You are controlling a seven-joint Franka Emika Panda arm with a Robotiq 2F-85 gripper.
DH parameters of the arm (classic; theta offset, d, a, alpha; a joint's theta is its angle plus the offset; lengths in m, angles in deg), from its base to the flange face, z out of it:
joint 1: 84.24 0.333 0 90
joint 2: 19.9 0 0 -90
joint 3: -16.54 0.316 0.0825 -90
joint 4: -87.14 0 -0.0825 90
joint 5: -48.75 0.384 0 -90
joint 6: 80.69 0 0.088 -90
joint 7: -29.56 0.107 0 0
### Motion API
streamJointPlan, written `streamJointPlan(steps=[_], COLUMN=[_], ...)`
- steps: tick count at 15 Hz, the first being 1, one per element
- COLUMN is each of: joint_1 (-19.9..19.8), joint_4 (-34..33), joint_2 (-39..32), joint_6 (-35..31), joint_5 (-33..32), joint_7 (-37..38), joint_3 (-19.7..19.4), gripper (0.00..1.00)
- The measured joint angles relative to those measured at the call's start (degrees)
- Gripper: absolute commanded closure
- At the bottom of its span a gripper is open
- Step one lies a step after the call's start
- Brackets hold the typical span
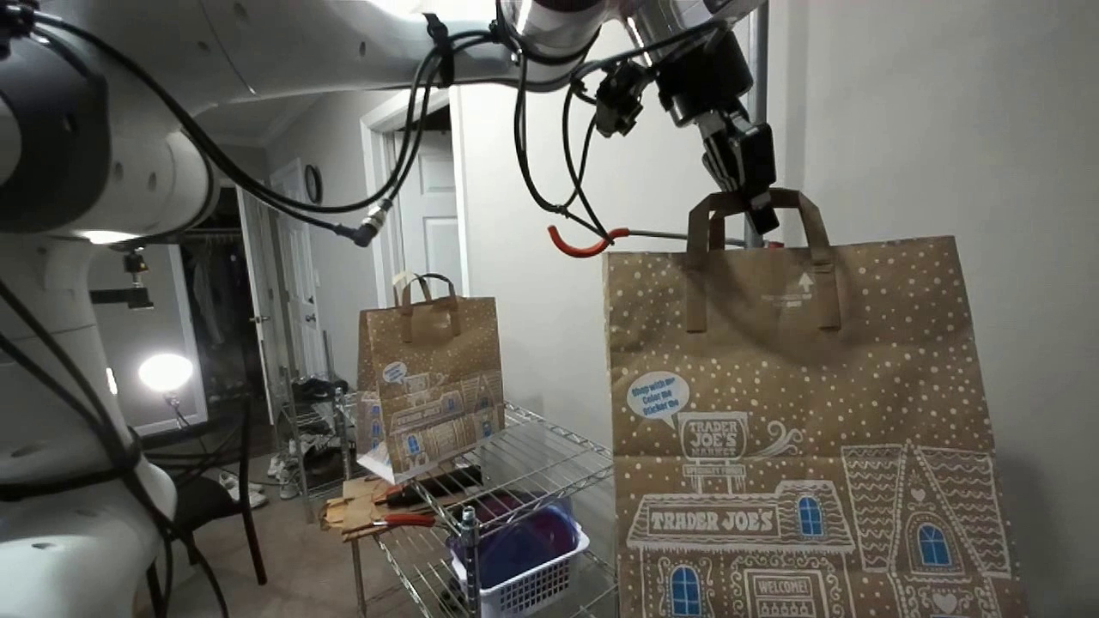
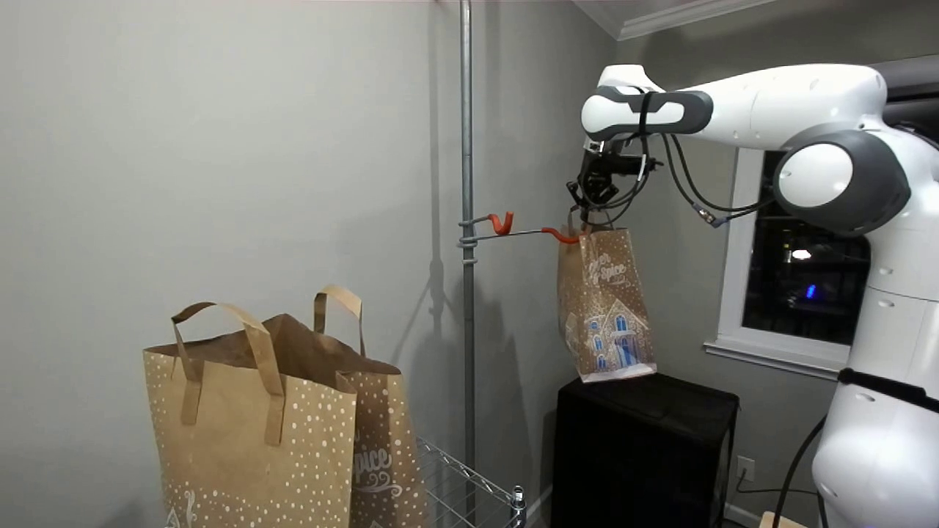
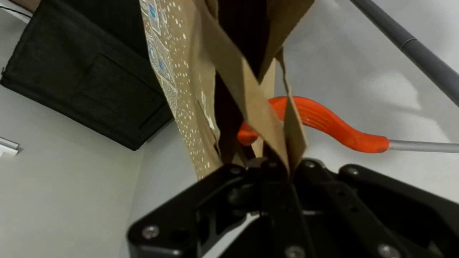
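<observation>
Brown paper bag (image 1: 798, 369) hanging right at the orange hook (image 3: 322, 120), handle straps (image 3: 261, 114) pinched in the gripper (image 1: 761, 210), hook curving under those by the bag's top edge (image 1: 893, 249), with the pole (image 2: 467, 147) off at the hook's other end, decent room between.
</observation>
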Motion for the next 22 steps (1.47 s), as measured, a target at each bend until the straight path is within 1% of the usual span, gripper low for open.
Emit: streamJointPlan(steps=[8, 15, 16, 17, 22], joint_1=[1.9, 2.54, 2.66, 2.75, 3.46], joint_4=[0.29, 1.93, 2.09, 2.13, 2.19], joint_2=[-1.17, -2.89, -2.88, -2.83, -1.28], joint_6=[-0.21, 1.06, 1.32, 1.74, 4.19], joint_5=[-0.49, -0.49, -0.49, -0.49, -0.47], joint_7=[-1.62, -4.53, -4.81, -5.15, -7.25], joint_3=[1.59, 2.47, 2.51, 2.58, 3.0], gripper=[0.96, 0.96, 0.71, 0.7, 0.38])
